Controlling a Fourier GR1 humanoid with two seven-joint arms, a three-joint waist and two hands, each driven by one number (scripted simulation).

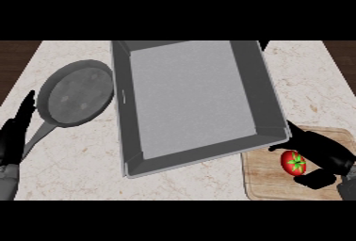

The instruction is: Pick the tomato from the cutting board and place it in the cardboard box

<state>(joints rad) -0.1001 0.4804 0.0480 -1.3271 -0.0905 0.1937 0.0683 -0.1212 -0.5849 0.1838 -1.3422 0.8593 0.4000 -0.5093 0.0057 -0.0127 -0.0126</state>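
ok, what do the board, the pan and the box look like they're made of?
Cutting board: looks like wood, pale tan with grain streaks, matte.
Pan: probably metal, dark grey with a mottled, dull cooking surface and a thin grey handle.
Box: named cardboard, but it shows flat uniform grey, matte, with folded-looking walls; material unclear from looks alone.

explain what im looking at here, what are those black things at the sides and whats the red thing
This is a single view from a humanoid robot's head, looking steeply down at a kitchen counter. The black shapes are its hands. The left hand rests open at the left edge, holding nothing. The right hand is open round a red tomato over a wooden cutting board. In the middle sits a large open grey box, where the tomato should go. To its left lies a grey frying pan.
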